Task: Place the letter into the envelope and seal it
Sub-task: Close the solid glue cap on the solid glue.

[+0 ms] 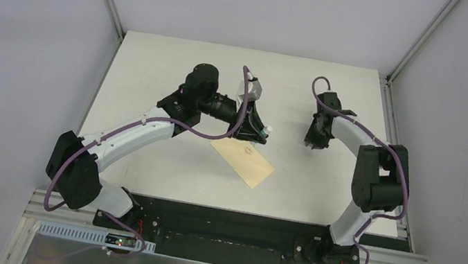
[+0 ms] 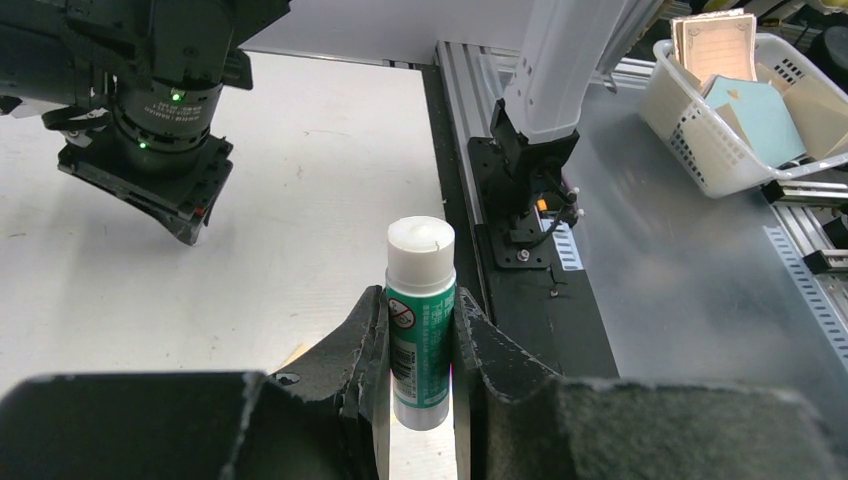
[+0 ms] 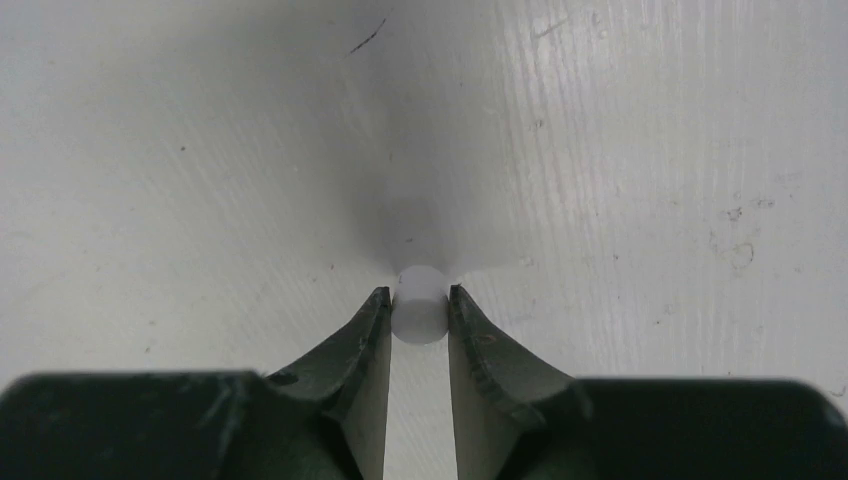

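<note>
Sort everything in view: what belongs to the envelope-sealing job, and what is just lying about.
For the job: flat yellow-tan manila paper envelope; white-and-green glue stick tube; small white cylinder, probably its cap.
Lying about: white plastic basket of paper cards, off the table.

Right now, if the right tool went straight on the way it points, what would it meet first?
The white table, seemingly just beyond the small white cap pinched in the right tool; depth is unclear.

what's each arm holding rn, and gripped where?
Left gripper: glue stick, jaws on its green-labelled body, white end free. Right gripper: small white cylinder, probably a cap, pinched across its sides.
</note>
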Controlling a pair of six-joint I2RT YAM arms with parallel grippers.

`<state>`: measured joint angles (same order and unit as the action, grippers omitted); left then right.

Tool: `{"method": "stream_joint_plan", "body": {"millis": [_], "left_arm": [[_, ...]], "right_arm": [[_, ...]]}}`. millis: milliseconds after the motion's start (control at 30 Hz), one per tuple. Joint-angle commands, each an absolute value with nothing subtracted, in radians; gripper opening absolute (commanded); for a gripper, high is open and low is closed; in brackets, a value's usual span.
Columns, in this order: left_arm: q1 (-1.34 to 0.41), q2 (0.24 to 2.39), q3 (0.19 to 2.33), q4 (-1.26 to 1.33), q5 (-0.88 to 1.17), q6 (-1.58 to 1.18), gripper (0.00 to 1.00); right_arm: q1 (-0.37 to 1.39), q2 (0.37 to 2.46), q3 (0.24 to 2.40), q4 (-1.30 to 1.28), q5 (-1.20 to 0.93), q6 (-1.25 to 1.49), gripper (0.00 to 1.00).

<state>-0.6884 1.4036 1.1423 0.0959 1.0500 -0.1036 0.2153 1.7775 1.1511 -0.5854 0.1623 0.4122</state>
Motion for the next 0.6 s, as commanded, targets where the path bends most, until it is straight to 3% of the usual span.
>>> {"method": "stream_joint_plan", "body": {"millis": [0,333,567], "left_arm": [[-0.699,1.406,1.166,0.102,1.038,-0.023,0.00],[-0.699,1.339,1.132,-0.031,1.052,0.122,0.00],[-0.699,1.242,1.063,-0.081,1.043,0.166,0.00]], "right_arm": [[0.210,1.617,1.189,-0.648,0.089,0.406,0.15],[0.210,1.283,1.224,-0.778,-0.367,0.411,0.15],[0.212,1.159,1.250,-0.772,-0.755,0.464,0.16]]}}
